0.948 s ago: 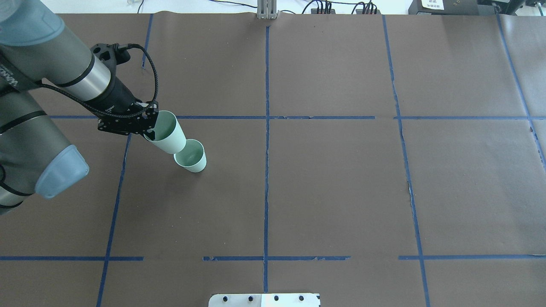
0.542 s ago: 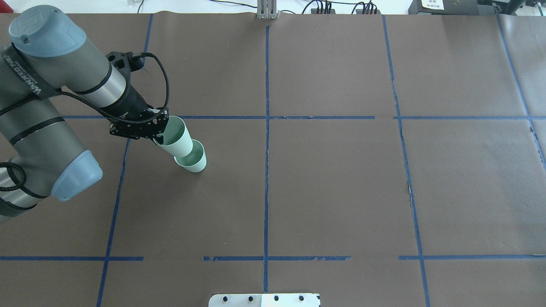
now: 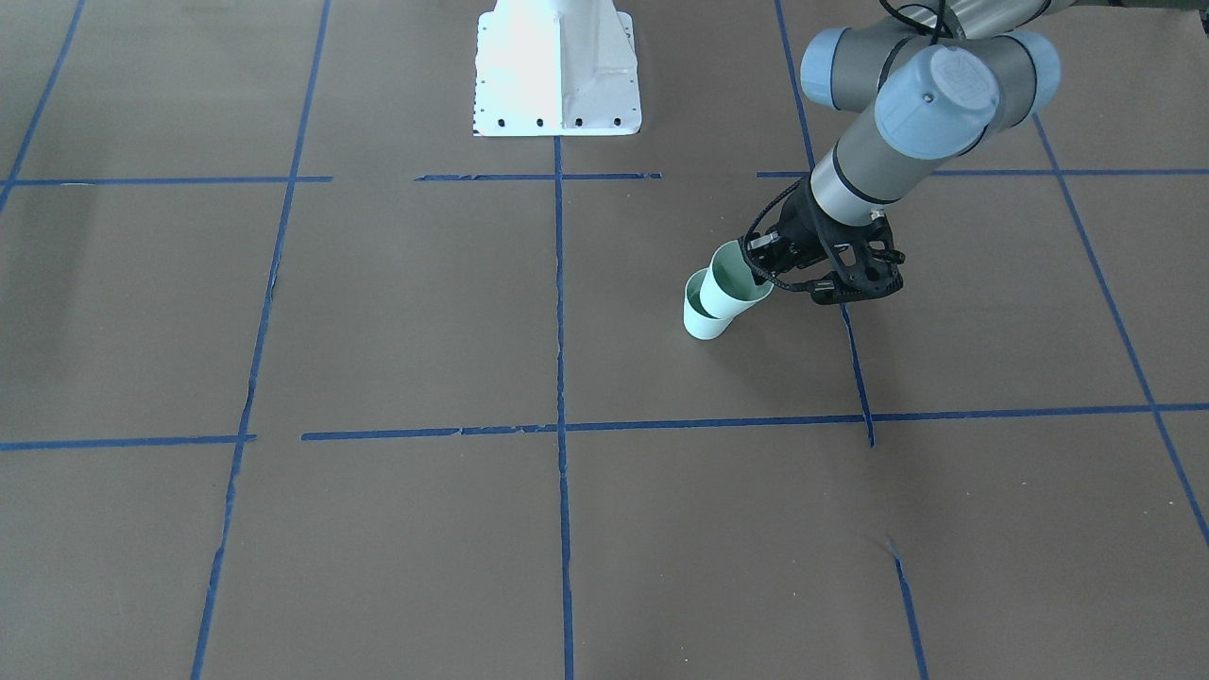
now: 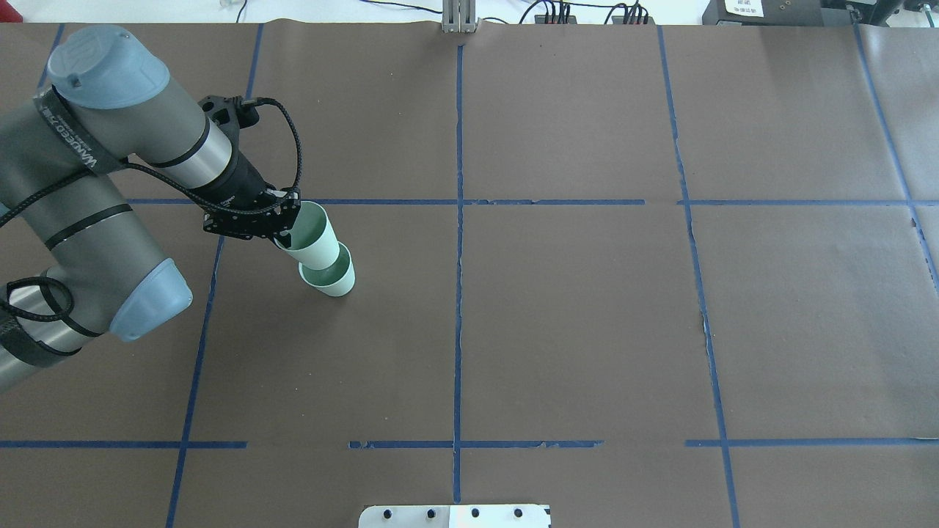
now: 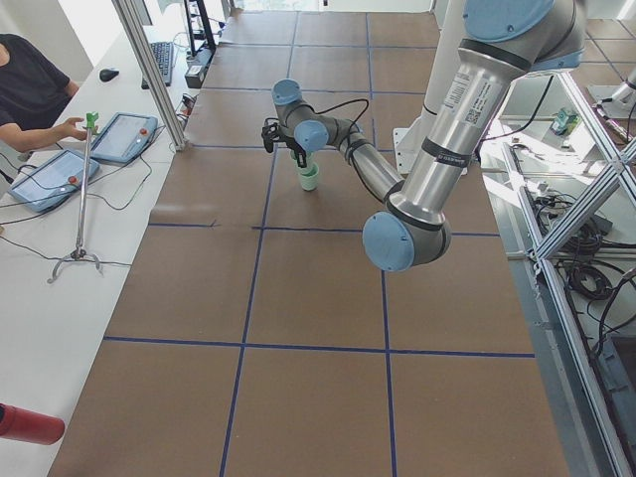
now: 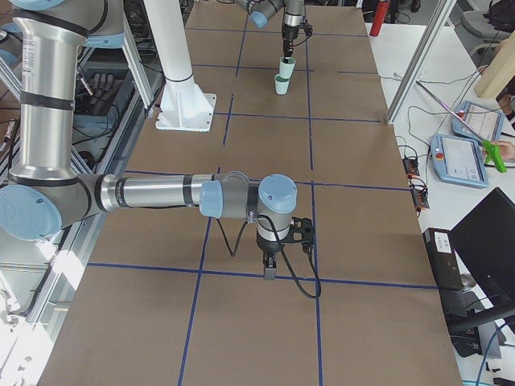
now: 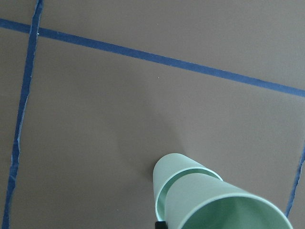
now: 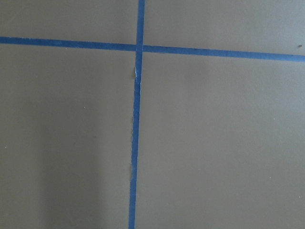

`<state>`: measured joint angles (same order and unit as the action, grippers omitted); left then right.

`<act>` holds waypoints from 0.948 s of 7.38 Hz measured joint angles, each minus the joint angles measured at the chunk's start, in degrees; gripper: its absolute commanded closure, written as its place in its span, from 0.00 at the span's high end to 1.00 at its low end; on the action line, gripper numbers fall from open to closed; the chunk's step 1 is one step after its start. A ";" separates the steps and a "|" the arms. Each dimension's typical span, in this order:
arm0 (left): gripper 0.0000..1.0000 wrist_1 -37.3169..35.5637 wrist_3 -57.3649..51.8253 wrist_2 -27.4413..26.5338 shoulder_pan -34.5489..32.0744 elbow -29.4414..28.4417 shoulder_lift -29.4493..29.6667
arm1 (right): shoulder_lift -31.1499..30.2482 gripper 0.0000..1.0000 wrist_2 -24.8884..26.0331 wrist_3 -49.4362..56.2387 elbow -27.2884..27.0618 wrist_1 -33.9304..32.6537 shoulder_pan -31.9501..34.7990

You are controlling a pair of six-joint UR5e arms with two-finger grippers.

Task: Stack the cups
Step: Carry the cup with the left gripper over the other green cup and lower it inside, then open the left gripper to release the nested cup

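The lower cup (image 4: pixel 334 280) stood upright on the table (image 4: pixel 572 323), in the robot's left half, well in from every edge. Brown paper stretched wide to its right, crossed only by blue tape (image 4: pixel 458 220). A tape line ran just beside the left gripper (image 4: pixel 287 227), on the arm's side.

From overhead the held cup (image 4: pixel 314 238) leaned back toward the arm, its foot overlapping the lower cup's mouth. The front view showed the same lean from the other side: held cup (image 3: pixel 739 283) over lower cup (image 3: pixel 704 321), left gripper (image 3: pixel 763 264) at the high rim. Only the left wrist camera settled it. There the lower cup's (image 7: pixel 167 174) rim ringed the held cup's (image 7: pixel 224 205) narrow end, so the foot was inside, though tilted and not seated square.

The left jaws were nearly together, pinching the held cup's wall at the rim on the arm's side — nothing else touched them.

The right gripper (image 6: pixel 269 269) showed only from the right end of the table, pointing down near a tape crossing and well apart from the cups. I could not tell whether its jaws were open or closed. Its wrist camera gave only paper and crossed tape.
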<state>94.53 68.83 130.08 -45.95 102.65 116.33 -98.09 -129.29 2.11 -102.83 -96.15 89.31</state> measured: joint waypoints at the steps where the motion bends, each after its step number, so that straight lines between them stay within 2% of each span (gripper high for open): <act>1: 0.00 0.15 0.01 0.00 0.16 -0.06 0.01 | 0.00 1.00 0.00 0.00 0.00 0.00 0.01; 2: 0.00 0.28 0.07 -0.01 0.25 -0.05 0.03 | 0.00 1.00 0.00 0.00 0.00 0.00 0.01; 3: 0.62 0.37 0.10 -0.01 0.41 -0.09 0.02 | 0.00 1.00 0.00 0.00 0.00 0.00 0.01; 4: 1.00 0.45 -0.03 -0.01 0.59 -0.13 -0.01 | 0.00 1.00 0.00 0.00 0.00 0.00 0.00; 7: 1.00 1.07 -0.53 -0.20 0.74 0.49 -0.38 | 0.00 1.00 0.00 0.00 0.00 0.00 0.06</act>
<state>95.60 68.29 129.88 -45.21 103.14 115.95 -98.09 -129.29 2.11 -102.83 -96.15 89.37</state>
